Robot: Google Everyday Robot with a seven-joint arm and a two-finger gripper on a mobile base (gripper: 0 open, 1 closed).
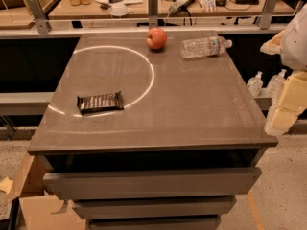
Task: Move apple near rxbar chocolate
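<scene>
The round red-orange apple (156, 38) sits at the far edge of the grey table (192, 109), near the middle. The rxbar chocolate (100, 102), a flat dark bar with pale lettering, lies at the front left of the table, on a bright ring of reflected light. The two are far apart. My gripper (284, 110) shows as pale blocky parts at the right edge of the view, beyond the table's right side, far from both the apple and the bar. It holds nothing that I can see.
A clear crinkled plastic water bottle (205, 46) lies on its side to the right of the apple. Behind the table runs a rail with metal posts (152, 8) and a cluttered desk. Small bottles (255, 84) stand low at the right. Drawers (153, 182) are below the tabletop.
</scene>
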